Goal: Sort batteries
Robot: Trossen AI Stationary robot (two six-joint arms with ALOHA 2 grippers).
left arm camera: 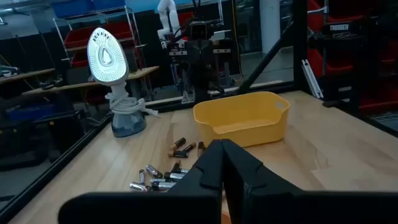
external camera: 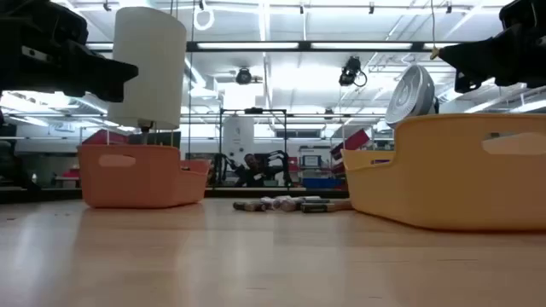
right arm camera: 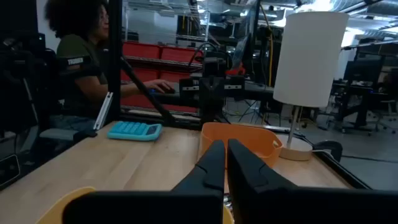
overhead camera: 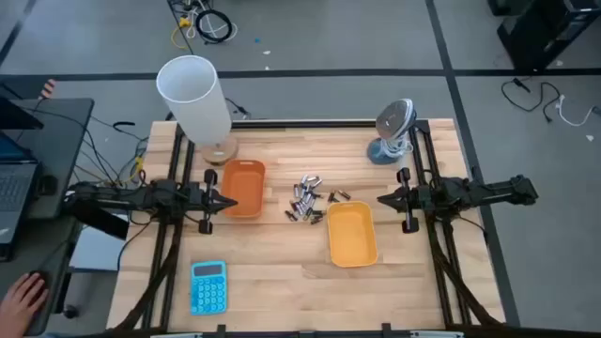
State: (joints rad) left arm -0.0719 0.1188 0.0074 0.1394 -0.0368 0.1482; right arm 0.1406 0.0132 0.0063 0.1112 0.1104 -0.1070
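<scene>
Several small batteries (overhead camera: 309,199), silvery and dark, lie loose in a pile on the wooden table between an orange tray (overhead camera: 243,188) and a yellow tray (overhead camera: 351,233). They also show in the low view (external camera: 290,204) and the left wrist view (left arm camera: 166,176). My left gripper (overhead camera: 228,202) hovers shut at the orange tray's left side, pointing toward the table's right. My right gripper (overhead camera: 383,200) hovers shut just right of the yellow tray's far end, pointing left. Neither holds anything.
A white lamp (overhead camera: 195,99) stands at the far left, behind the orange tray. A small garment steamer (overhead camera: 392,131) stands at the far right. A blue calculator (overhead camera: 208,286) lies near the front left. A person sits beyond the table's left side (right arm camera: 78,56).
</scene>
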